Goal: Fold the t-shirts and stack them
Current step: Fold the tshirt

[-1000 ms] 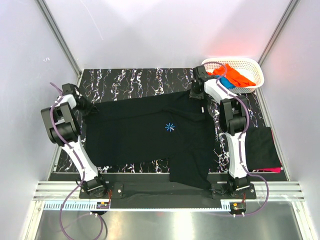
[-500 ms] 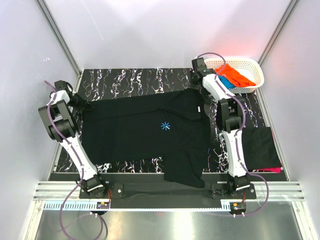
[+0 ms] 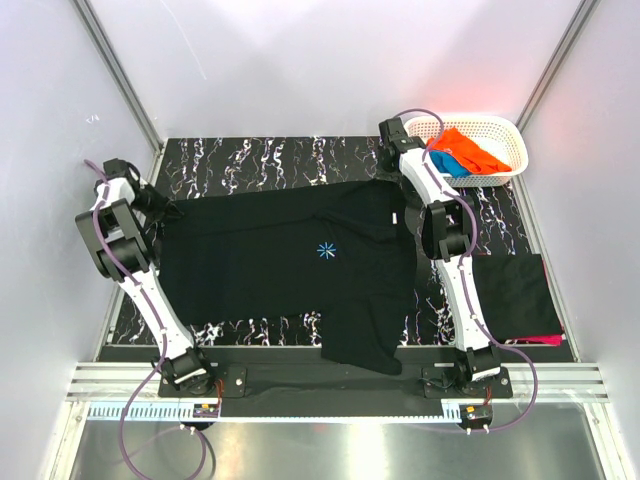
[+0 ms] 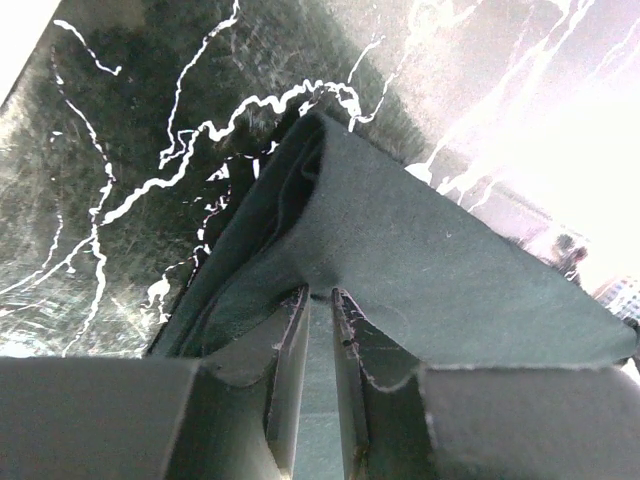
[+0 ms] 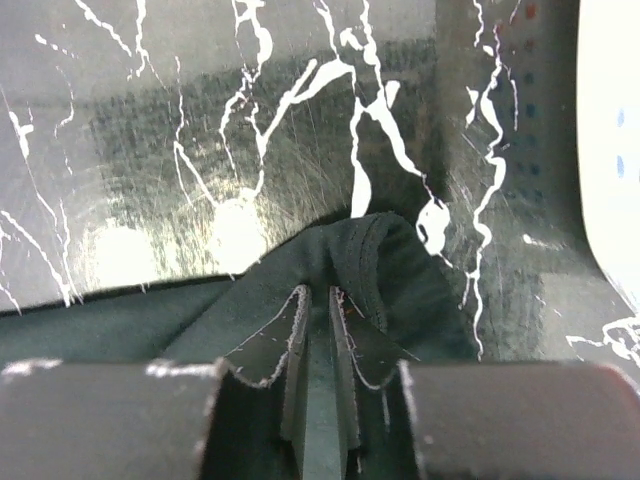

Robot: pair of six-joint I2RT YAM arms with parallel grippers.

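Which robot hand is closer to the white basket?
Right. The right gripper pinches the black shirt corner close beside the basket; the left gripper pinches the shirt's opposite edge, across the table.

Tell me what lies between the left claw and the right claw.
The large black t-shirt, spread over the table, fills that stretch in the top view. The left claw and right claw are each shut on an edge of it.

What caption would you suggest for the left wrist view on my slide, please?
Left tool pinching a folded edge of the black t-shirt over the dark marbled table.
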